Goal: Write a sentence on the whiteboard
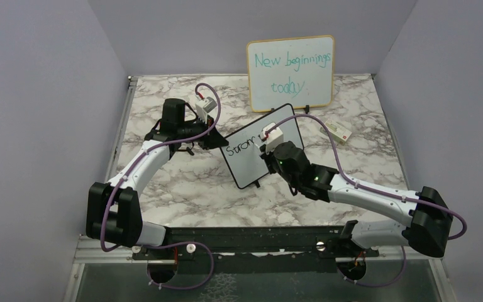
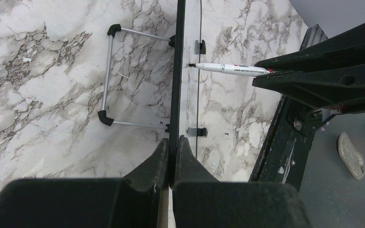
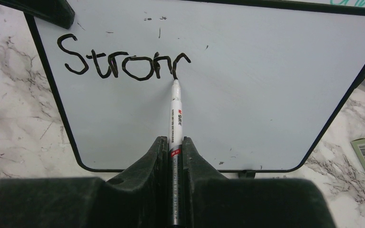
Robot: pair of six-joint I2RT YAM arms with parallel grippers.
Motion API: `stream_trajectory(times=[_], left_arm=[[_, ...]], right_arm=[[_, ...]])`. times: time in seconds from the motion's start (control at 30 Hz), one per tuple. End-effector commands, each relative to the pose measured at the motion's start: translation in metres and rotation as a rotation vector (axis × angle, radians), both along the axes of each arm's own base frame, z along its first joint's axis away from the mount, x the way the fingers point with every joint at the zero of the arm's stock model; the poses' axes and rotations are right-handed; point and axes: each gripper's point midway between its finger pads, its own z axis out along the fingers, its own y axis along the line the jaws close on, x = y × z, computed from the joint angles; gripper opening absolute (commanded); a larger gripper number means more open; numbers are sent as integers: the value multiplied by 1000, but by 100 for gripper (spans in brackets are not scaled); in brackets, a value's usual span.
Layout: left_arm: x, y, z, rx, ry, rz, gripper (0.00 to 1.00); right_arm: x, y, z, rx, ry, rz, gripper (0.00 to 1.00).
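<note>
The small black-framed whiteboard (image 1: 261, 148) stands tilted at mid-table with black handwriting "Stron" and a half-formed letter on it (image 3: 123, 64). My left gripper (image 2: 173, 140) is shut on the whiteboard's edge (image 2: 177, 71), seen edge-on, with its wire stand (image 2: 107, 76) behind. My right gripper (image 3: 173, 142) is shut on a white marker (image 3: 175, 114), whose tip touches the board at the end of the writing. The left wrist view shows the same marker (image 2: 228, 69) pressing against the board's face. From above, the right gripper (image 1: 270, 143) is over the board's middle and the left gripper (image 1: 217, 141) at its left edge.
A larger wood-framed board (image 1: 291, 73) with teal writing "New beginnings today" stands near the back of the table. A small box (image 1: 338, 131) lies on the marble table (image 1: 182, 195) to the right of the boards. Grey walls close in both sides.
</note>
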Motion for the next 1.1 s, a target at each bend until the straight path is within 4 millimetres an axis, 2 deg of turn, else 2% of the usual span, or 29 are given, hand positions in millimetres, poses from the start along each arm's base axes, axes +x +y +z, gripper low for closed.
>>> stream_trajectory(times=[0.0,0.63,1.07], left_arm=[[-11,11,-53,150,109,29,0],[-12,11,-54,150,109,26,0],[-12,11,-54,151,111,27,0]], right_arm=[[2,-11,-3,-16,-3,-47,1],[16,-2,21,38,-78,-71,0],[19,1,28,47,-96,-69,0]])
